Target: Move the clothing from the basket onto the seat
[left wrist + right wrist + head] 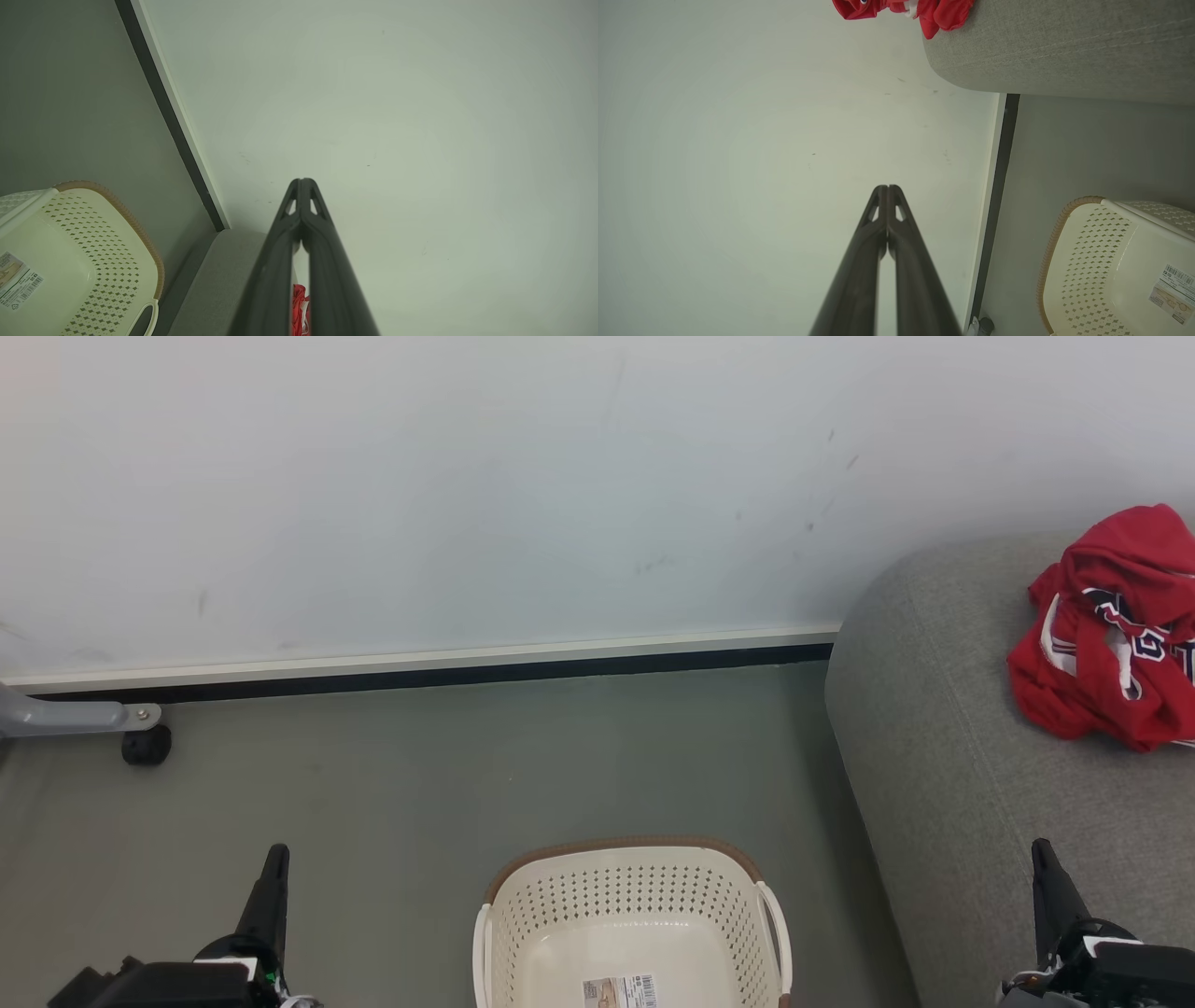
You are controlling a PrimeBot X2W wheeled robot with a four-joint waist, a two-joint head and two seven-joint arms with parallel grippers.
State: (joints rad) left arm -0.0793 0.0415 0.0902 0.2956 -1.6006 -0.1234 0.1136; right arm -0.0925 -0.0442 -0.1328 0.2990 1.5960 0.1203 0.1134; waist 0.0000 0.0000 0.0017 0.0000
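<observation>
Already the red clothing [1111, 635] lies crumpled on the grey sofa [962, 775], close to the pale wall [467, 476]. Beside the sofa, the cream basket [635, 896] stands on the grey-green floor [420, 775]. Left claw [302, 183] and right claw [887, 188] have fingers pressed together.

**Red clothing [1116, 635] on the grey seat [971, 784], basket [523, 905] on the floor [448, 775]**

The clothing, with white trim and navy-and-white lettering, lies crumpled on the light-grey seat at the far right. The cream perforated basket with its brown rim stands on the grey-green floor at bottom centre, a barcode sticker [619, 991] on its bottom. The left claw [276, 855] rises at lower left and the right claw [1042, 849] at lower right before the seat, each a single dark spike. A white wall [467, 476] stands behind.
</observation>
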